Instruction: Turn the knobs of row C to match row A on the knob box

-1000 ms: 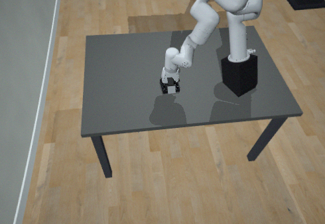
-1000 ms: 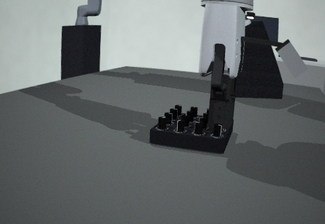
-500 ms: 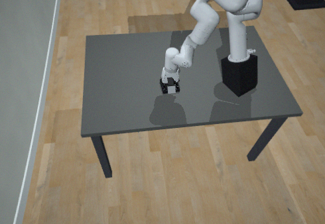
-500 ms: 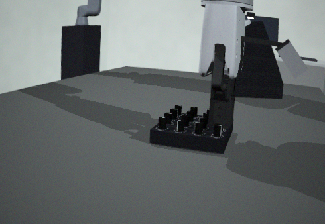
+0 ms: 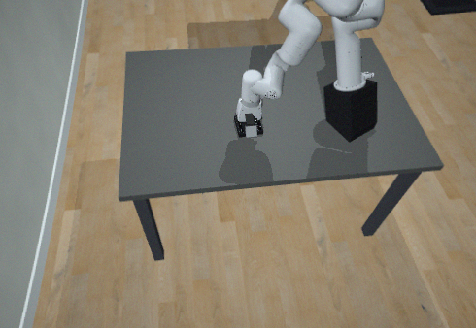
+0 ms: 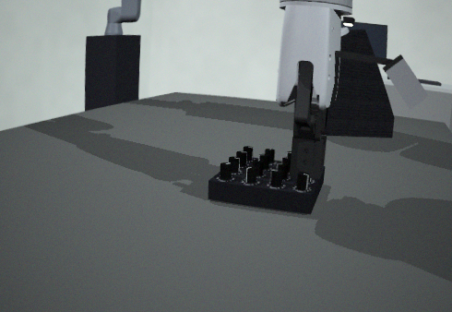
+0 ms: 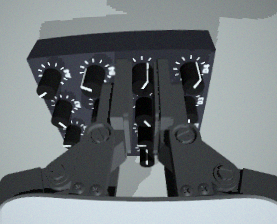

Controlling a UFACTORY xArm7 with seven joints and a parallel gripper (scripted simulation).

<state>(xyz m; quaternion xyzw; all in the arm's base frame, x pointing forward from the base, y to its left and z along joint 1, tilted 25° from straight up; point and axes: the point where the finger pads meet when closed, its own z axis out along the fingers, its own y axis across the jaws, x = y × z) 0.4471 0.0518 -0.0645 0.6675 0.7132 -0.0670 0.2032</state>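
Observation:
The black knob box (image 6: pixel 265 186) stands on its feet on the dark table, with four rows of black knobs, each marked with a white line. It also shows in the top view (image 5: pixel 249 127) and in the wrist view (image 7: pixel 122 70). My gripper (image 6: pixel 307 166) reaches straight down onto the right end of the box. In the wrist view its fingers straddle the third line of knobs from the left and press on a knob (image 7: pixel 143 137) there. The printed names are too small to read, so I cannot tell which knob it is.
The arm's black base block (image 5: pixel 351 109) stands on the table to the right of the box. A second dark block (image 6: pixel 112 71) shows at the far left in the exterior view.

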